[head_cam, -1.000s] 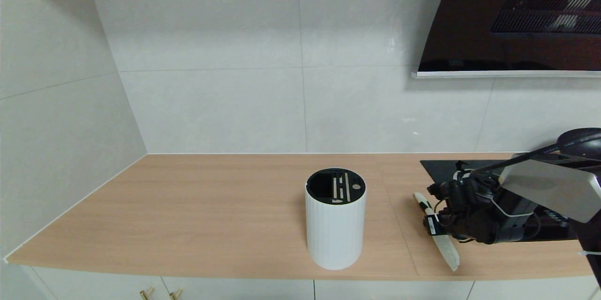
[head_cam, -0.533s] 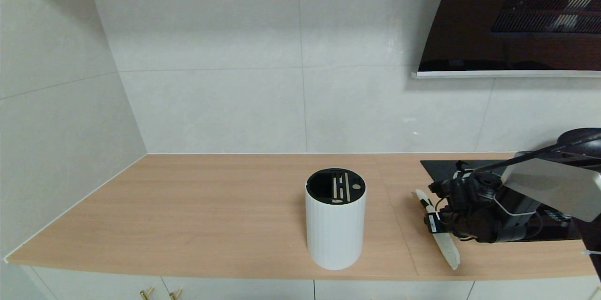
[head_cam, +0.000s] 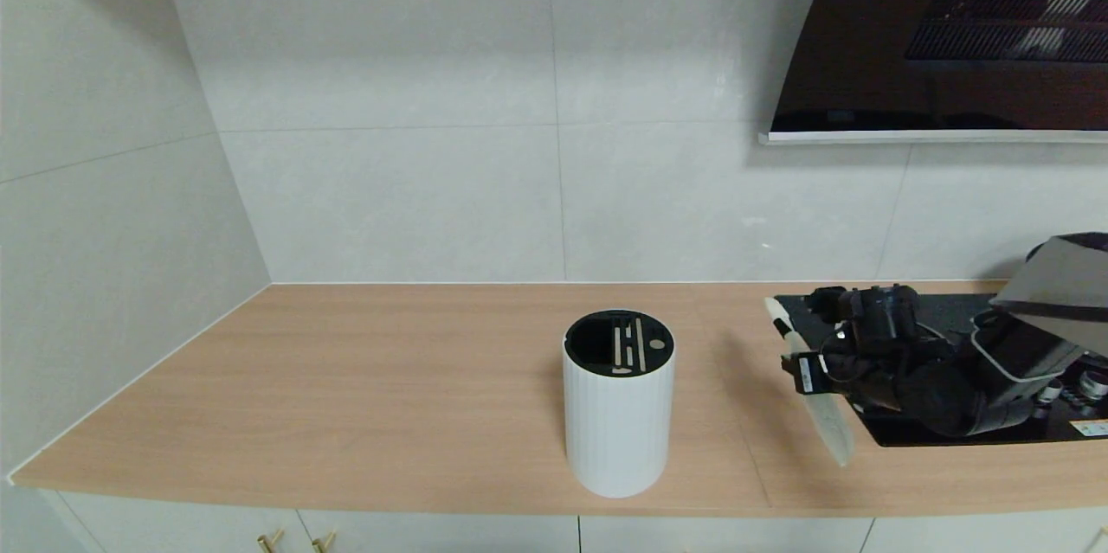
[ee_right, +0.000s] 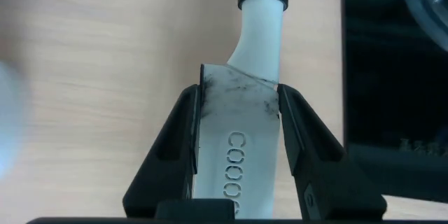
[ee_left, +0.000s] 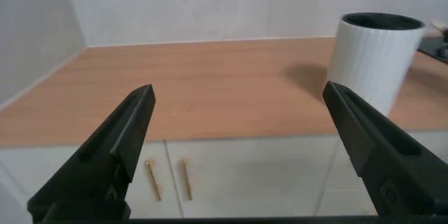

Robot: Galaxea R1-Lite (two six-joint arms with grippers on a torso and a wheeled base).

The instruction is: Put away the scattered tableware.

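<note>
**Knife held by its blade, beside the hob**

The right gripper is pinching the knife, its two black fingers pressed against either long edge of the blade, just below the narrow neck and black collar. The knife hangs tilted over the counter at the hob's near edge, to the right of the holder and well apart from it. Its shadow falls apart from it on the wood, so I'd say it is off the surface.

It looks light and stiff. The blade is white and glossy, likely ceramic, so brittle if knocked and slick under the pads. A hold across the blade's width near the neck seems sound, since it leaves the tip free for a slot, though the long end could swing.

The blade is pale and broad, with grey smudges and some print where the fingers grip. The holder is a white ribbed cylinder, and its dark top has narrow slots and one larger opening.

The left gripper is spread wide, holding nothing, low in front of the cabinet doors.
</note>
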